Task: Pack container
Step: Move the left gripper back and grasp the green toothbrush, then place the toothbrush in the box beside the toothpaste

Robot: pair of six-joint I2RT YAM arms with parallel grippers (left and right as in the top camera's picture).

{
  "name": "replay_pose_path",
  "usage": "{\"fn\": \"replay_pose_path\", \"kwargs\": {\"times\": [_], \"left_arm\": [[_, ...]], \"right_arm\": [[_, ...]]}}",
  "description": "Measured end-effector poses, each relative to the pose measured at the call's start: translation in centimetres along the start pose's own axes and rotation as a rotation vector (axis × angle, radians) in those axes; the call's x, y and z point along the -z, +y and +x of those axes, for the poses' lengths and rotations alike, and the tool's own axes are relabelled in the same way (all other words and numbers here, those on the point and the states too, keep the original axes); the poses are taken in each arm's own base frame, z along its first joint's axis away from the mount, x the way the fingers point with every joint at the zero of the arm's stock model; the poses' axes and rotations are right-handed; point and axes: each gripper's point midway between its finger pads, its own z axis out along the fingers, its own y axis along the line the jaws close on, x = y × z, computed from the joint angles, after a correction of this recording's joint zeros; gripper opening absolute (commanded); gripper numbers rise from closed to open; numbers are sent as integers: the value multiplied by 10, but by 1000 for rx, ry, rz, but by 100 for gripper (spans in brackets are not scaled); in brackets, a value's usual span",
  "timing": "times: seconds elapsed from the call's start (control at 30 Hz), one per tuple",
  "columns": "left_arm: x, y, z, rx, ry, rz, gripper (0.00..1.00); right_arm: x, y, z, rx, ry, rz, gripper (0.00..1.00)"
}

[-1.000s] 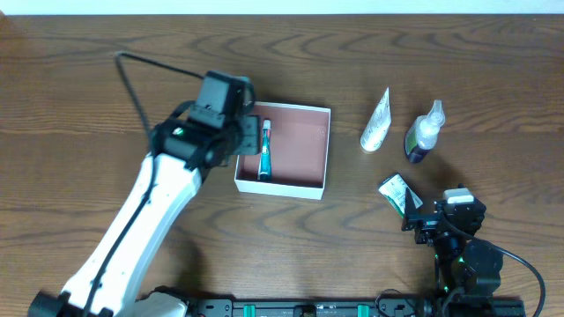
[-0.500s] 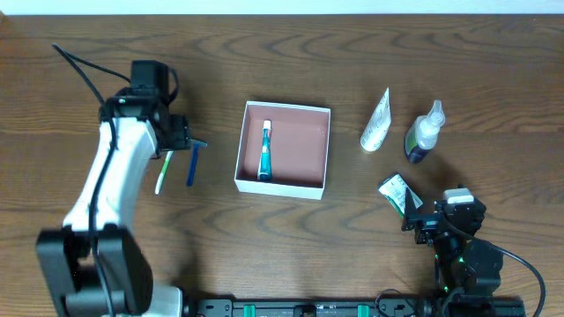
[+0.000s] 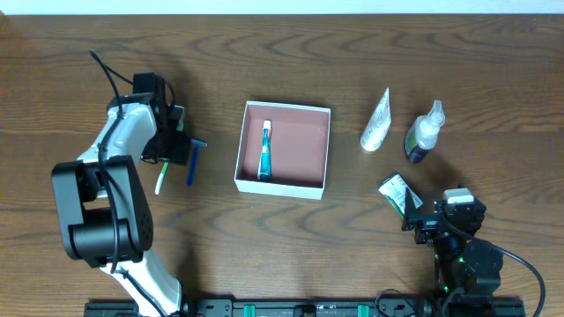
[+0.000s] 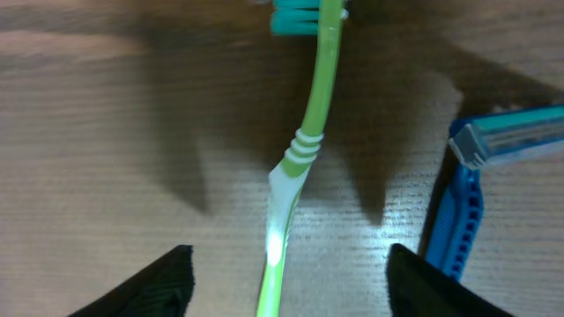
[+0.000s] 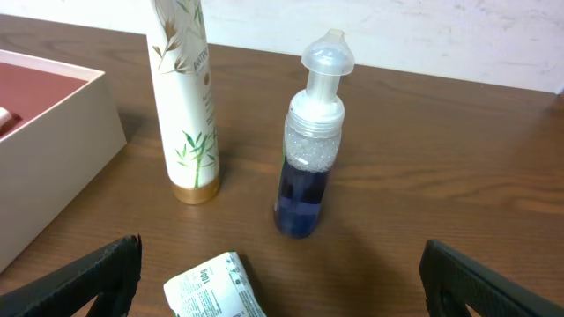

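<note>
The container point(image 3: 304, 145), a white box with a pink inside, sits mid-table and holds a teal tube point(image 3: 264, 151) along its left wall. A green toothbrush point(image 3: 161, 176) and a blue razor point(image 3: 192, 163) lie on the table to its left. My left gripper point(image 3: 169, 143) is open just above them. In the left wrist view its jaws point(image 4: 288, 260) straddle the toothbrush handle point(image 4: 304, 150), with the razor point(image 4: 458, 211) to the right. My right gripper point(image 3: 414, 216) is open and empty at the front right.
A white tube point(image 3: 376, 121) and a blue pump bottle point(image 3: 425, 132) lie right of the container. A small printed packet point(image 3: 397, 192) lies just before my right gripper. The right wrist view shows the tube point(image 5: 187, 97), bottle point(image 5: 313, 150), packet point(image 5: 216, 286) and container wall point(image 5: 44, 167).
My left arm left the container's left edge, swung left across the table and settled over the toothbrush and razor. The teal tube stays in the container. The right arm has not moved.
</note>
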Motion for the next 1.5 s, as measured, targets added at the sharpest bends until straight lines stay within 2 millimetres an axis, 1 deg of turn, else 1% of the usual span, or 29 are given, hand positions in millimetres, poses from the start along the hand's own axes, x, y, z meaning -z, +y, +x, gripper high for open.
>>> {"fn": "replay_pose_path", "kwargs": {"times": [0.03, 0.1, 0.2, 0.3, 0.43, 0.53, 0.6, 0.63, 0.7, 0.73, 0.97, 1.07, 1.13, 1.2, 1.27, 1.33, 1.4, 1.43, 1.47, 1.5], "left_arm": [[-2, 0, 0, -11, 2, 3, 48], [-5, -1, 0, -17, 5, 6, 39], [-6, -1, -1, -26, 7, 7, 32], [-6, -1, -1, -35, 6, 10, 31], [-7, -8, -3, -33, -11, 54, 31], [-11, -13, -1, -32, -3, 84, 31], [-12, -13, -2, -31, -5, 88, 31], [-12, -13, -2, -29, -5, 92, 29], [-12, -14, -2, -24, -6, 100, 19], [-12, -15, -1, -27, -5, 104, 6], [-10, -16, 2, -31, 7, 110, 6], [-8, -18, 11, -29, 43, 119, 6], [-3, -19, 17, -17, 60, 122, 6], [10, -18, 18, 5, 49, 118, 6], [35, -15, 11, 27, -8, 104, 6], [69, -12, -1, 45, -106, 83, 6], [114, -14, -14, 50, -243, 70, 6], [131, -17, -16, 49, -293, 70, 6], [152, -23, -18, 43, -354, 81, 6], [169, -31, -19, 39, -402, 96, 6]], "right_arm": [[0, 0, 0, 0, 0, 0, 99], [0, 0, 0, 0, 0, 0, 99], [0, 0, 0, 0, 0, 0, 99], [0, 0, 0, 0, 0, 0, 99], [0, 0, 0, 0, 0, 0, 99], [0, 0, 0, 0, 0, 0, 99], [0, 0, 0, 0, 0, 0, 99], [0, 0, 0, 0, 0, 0, 99], [0, 0, 0, 0, 0, 0, 99], [0, 0, 0, 0, 0, 0, 99], [0, 0, 0, 0, 0, 0, 99], [0, 0, 0, 0, 0, 0, 99], [0, 0, 0, 0, 0, 0, 99], [0, 0, 0, 0, 0, 0, 99], [0, 0, 0, 0, 0, 0, 99], [0, 0, 0, 0, 0, 0, 99], [0, 0, 0, 0, 0, 0, 99], [0, 0, 0, 0, 0, 0, 99], [0, 0, 0, 0, 0, 0, 99], [0, 0, 0, 0, 0, 0, 99]]}}
